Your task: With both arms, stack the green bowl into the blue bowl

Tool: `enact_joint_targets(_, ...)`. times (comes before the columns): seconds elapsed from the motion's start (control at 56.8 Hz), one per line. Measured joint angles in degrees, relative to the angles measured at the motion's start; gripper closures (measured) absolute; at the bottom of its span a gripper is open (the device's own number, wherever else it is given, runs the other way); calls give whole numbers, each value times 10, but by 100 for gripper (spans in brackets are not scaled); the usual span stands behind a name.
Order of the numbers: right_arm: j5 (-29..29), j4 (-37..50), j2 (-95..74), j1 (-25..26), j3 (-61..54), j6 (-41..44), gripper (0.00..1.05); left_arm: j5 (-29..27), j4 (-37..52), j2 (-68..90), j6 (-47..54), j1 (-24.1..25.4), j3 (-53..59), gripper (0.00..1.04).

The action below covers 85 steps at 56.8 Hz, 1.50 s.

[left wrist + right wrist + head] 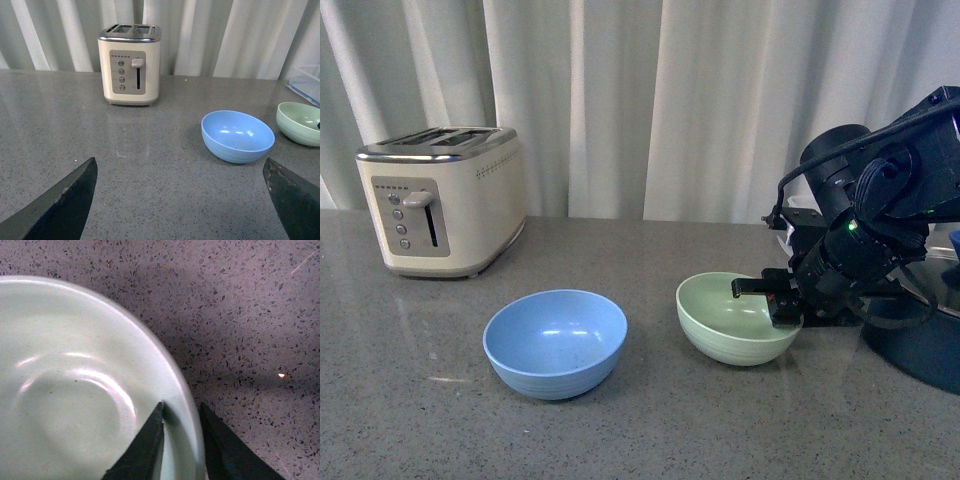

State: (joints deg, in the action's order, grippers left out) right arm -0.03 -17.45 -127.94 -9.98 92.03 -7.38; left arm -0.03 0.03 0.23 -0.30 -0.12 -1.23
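The grey speckled counter holds a cream toaster at ten o'clock, the blue bowl at nine and the green bowl at three.

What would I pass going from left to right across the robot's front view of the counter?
toaster → blue bowl → green bowl → right arm, its fingers straddling the green bowl's right rim.

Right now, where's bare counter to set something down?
Bare counter in front of the toaster, left of the blue bowl; also the near strip before both bowls. Crowded right: green bowl, right gripper, dark pot.
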Motion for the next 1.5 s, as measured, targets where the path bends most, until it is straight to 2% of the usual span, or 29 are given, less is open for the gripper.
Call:
enact_joint_targets(0.106,-11,9,8,2,-4,-7,100,0,0,0,0,0,0,7)
enact_joint_targets(0.158,-16,12,17,3,-8,-9,103,0,0,0,0,0,0,7)
enact_joint_targets(0.282,-14,26,49,5,-26,-8,103,0,0,0,0,0,0,7)
enact_joint_targets(0.528,-56,59,134,-2,-60,-17,103,0,0,0,0,0,0,7)
enact_joint_targets(0.651,-84,87,175,-24,-76,-29,103,0,0,0,0,0,0,7)
enact_joint_targets(0.757,-102,114,188,-63,-87,-39,103,0,0,0,0,0,0,7)
enact_joint_targets(0.898,-97,147,168,-117,-89,-42,103,0,0,0,0,0,0,7)
enact_joint_targets(1.021,-90,153,138,-141,-80,-47,103,0,0,0,0,0,0,7)
enact_joint_targets(1.479,-48,119,13,-171,12,-50,103,0,0,0,0,0,0,7)
enact_joint_targets(1.496,-49,119,12,-172,13,-50,101,0,0,0,0,0,0,7)
